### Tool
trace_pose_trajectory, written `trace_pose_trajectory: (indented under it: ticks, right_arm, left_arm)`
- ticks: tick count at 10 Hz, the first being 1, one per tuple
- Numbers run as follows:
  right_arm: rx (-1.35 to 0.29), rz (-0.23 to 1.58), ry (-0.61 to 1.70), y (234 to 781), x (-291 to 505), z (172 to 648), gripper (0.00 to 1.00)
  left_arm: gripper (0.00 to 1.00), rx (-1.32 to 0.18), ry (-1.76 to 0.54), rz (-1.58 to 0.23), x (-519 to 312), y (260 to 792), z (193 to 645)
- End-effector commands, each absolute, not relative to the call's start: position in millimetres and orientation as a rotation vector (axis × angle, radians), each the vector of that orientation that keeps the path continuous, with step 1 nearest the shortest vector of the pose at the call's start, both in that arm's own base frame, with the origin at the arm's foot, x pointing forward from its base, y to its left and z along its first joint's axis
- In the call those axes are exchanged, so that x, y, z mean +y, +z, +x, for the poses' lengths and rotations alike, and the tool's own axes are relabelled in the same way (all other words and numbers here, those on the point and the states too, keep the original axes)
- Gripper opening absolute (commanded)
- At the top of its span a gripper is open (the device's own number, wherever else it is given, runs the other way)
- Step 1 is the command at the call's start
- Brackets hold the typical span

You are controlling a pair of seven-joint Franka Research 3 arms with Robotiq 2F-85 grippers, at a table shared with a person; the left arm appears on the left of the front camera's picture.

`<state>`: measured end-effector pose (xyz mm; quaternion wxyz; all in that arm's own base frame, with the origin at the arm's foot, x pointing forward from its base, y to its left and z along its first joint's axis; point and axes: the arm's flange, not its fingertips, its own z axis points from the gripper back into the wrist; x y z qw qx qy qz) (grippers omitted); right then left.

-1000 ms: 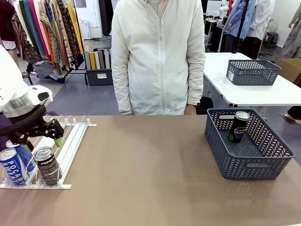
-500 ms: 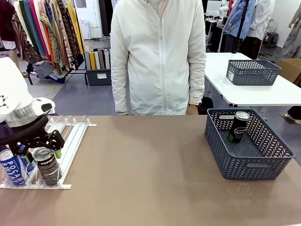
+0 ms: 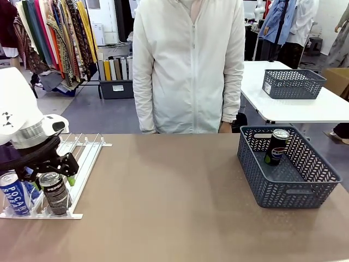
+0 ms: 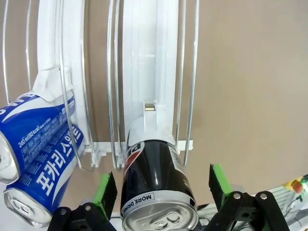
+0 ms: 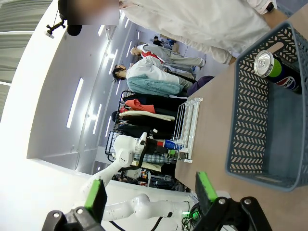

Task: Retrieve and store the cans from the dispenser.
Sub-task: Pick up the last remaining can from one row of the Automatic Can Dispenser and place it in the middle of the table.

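Change since earlier frame: left claw (image 3: pixel 53 182) has come lower and nearer the front end of dispenser (image 3: pixel 82 158), now straddling black Pepsi can (image 3: pixel 55 194). Person's white jacket (image 3: pixel 188 65) shifted slightly toward picture right.

Brown tabletop (image 3: pixel 180 213): dispenser at robot's left, grey-blue lattice basket (image 3: pixel 294 192) at right.

Left claw spread, green pads (image 4: pixel 105 190) either side of can, gaps showing, no pinch. Right claw (image 5: pixel 150 192) spread, nothing between.

Black Pepsi can upright, silver top, white pusher block (image 4: pixel 150 126) just behind. Two blue cans (image 3: pixel 14 192) beside it in dispenser. Second Pepsi can (image 3: pixel 277 146) in basket, slightly tilted.

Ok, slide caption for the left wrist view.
Open left gripper straddles black Pepsi can in dispenser beside blue cans.
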<state>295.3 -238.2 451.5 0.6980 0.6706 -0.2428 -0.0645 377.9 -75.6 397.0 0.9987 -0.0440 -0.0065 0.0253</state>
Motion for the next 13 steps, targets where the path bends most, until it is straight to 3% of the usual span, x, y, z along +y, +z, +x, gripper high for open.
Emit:
trace_pose_trajectory:
  ticks: [1, 3, 4, 5, 11, 13]
  right_arm:
    - [-0.533, 1.486, -0.128, 454, -239, 293, 1.0]
    - [-0.533, 1.486, -0.128, 454, -239, 293, 1.0]
    - [-0.533, 1.486, -0.128, 454, -239, 293, 1.0]
    - [-0.533, 1.486, -0.128, 454, -239, 293, 1.0]
    - [-0.533, 1.486, -0.128, 454, -239, 293, 1.0]
    - [-0.533, 1.486, -0.128, 454, -239, 293, 1.0]
  left_arm:
    - [1.0, -0.007, 0.031, -0.105, -71, 398, 371]
    - [1.0, -0.006, 0.025, -0.087, -71, 398, 374]
    - [0.4, -0.008, 0.017, -0.071, -71, 399, 372]
    - [0.0, -0.012, 0.012, -0.067, -72, 398, 373]
    - [0.0, -0.017, 0.034, -0.068, -71, 407, 372]
    - [0.0, -0.076, 0.048, -0.083, -65, 449, 372]
